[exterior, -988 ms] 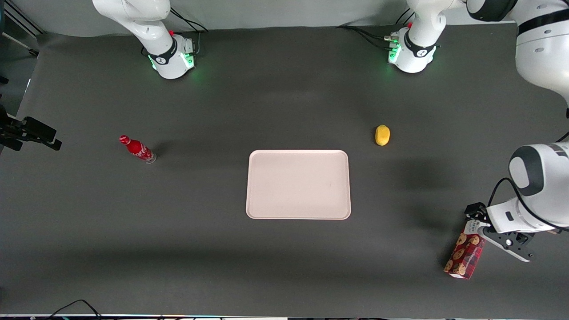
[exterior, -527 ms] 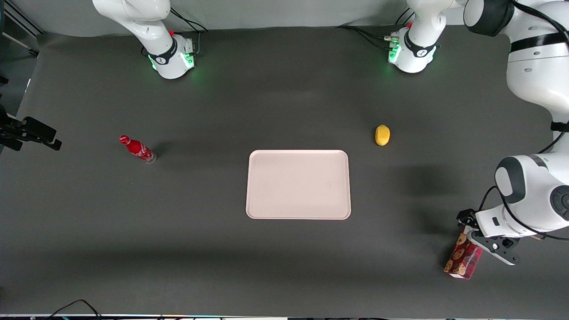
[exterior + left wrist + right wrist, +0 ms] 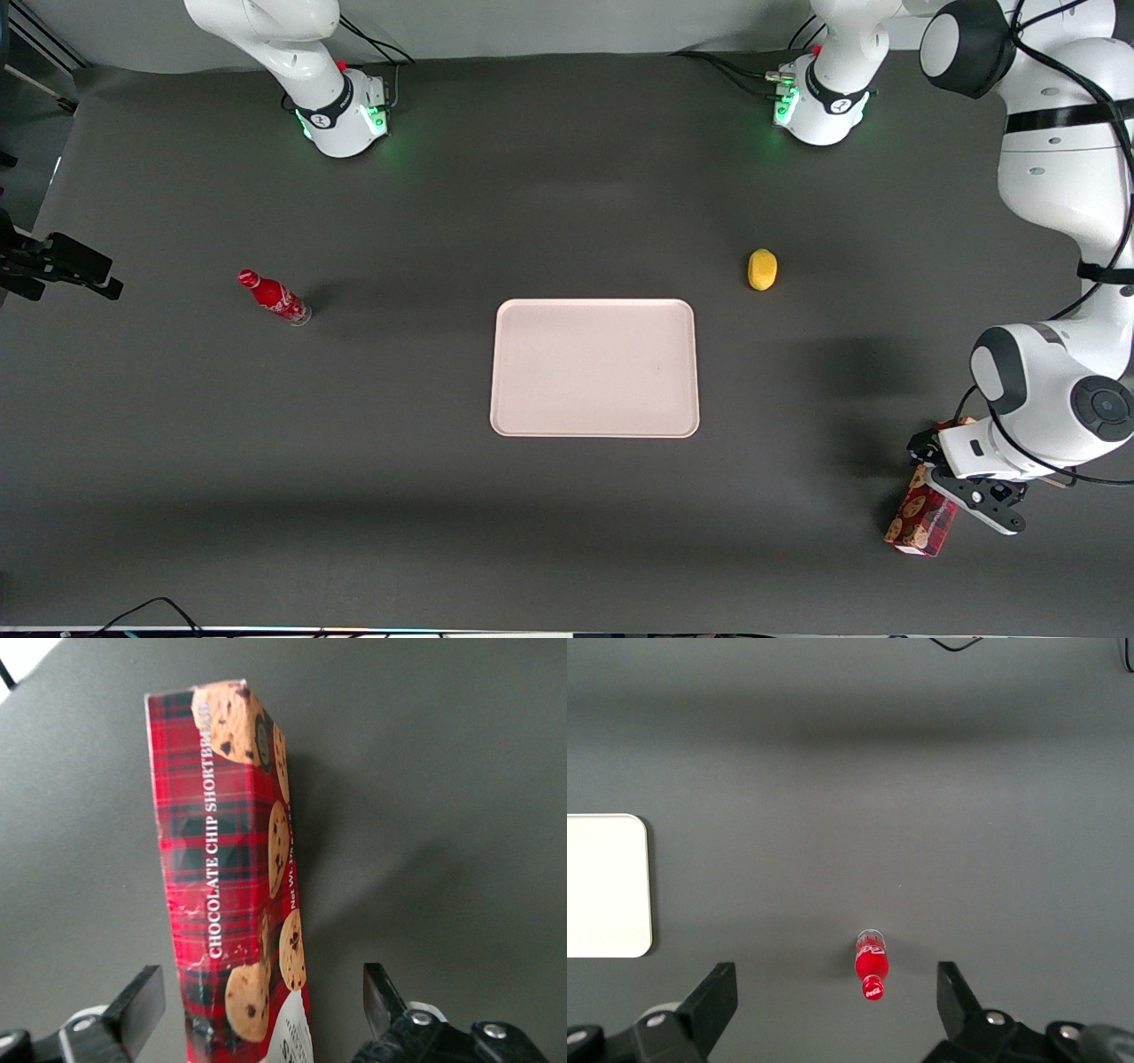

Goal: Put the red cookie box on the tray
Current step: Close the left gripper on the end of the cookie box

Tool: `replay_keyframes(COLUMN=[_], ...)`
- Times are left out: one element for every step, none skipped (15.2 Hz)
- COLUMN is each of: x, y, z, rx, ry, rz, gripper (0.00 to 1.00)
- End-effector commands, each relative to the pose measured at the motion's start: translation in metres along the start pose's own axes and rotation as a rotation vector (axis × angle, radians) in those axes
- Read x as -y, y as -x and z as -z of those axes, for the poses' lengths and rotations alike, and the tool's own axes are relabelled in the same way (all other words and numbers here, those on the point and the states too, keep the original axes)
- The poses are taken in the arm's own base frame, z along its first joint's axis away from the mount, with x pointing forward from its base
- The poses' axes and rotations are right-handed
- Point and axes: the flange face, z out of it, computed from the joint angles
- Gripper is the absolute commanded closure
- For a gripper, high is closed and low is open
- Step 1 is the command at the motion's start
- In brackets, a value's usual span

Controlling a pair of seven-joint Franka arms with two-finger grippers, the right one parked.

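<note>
Dark-red plaid cardboard marks the red cookie box (image 3: 921,521), which lies on the dark table (image 3: 567,523) at the lower right of the front view, toward the working arm's end and nearer that camera than everything else on the surface. In the left wrist view the box (image 3: 232,877) shows its printed chocolate-chip cookies and the lettering "CHOCOLATE CHIP SHORTBREAD" running along its length, with a white labelled end close to the camera.

Directly over the box's upper end in the front view hangs the gripper (image 3: 941,465). In the wrist view its two black fingers (image 3: 133,1010) are spread wide, one on each side of the box, with a clear gap of table showing between each finger and the carton; neither touches it.

A pale pink tray (image 3: 594,368) sits at the centre of the front view, well apart from the box, and a corner of it (image 3: 607,886) shows in the right wrist view. A yellow fruit-like object (image 3: 762,269) lies just above and right of the tray. A small red bottle (image 3: 273,298) lies at the left, toward the parked arm's end.
</note>
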Motion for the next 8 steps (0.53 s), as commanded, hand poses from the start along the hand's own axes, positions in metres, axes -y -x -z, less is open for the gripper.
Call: replay_keyframes(x=[0.002,0.001,0.001,0.001,0.001,0.0,0.0,-0.001], y=[0.001,0.002,0.002,0.002,0.002,0.001,0.001,0.001], z=[-0.019,-0.026,-0.028,-0.03,-0.029,-0.028,-0.028,-0.028], rx=[-0.003,0.003,-0.001,-0.004,-0.005,-0.007,-0.005,-0.001], ry=[0.004,0.011,0.007,0.003,0.002,0.001,0.002,0.007], rz=[-0.007,-0.007,-0.005,-0.005,-0.005,-0.008,-0.009,-0.01], gripper=[0.0,0.0,0.0,0.0,0.13,0.39,0.73,1.0])
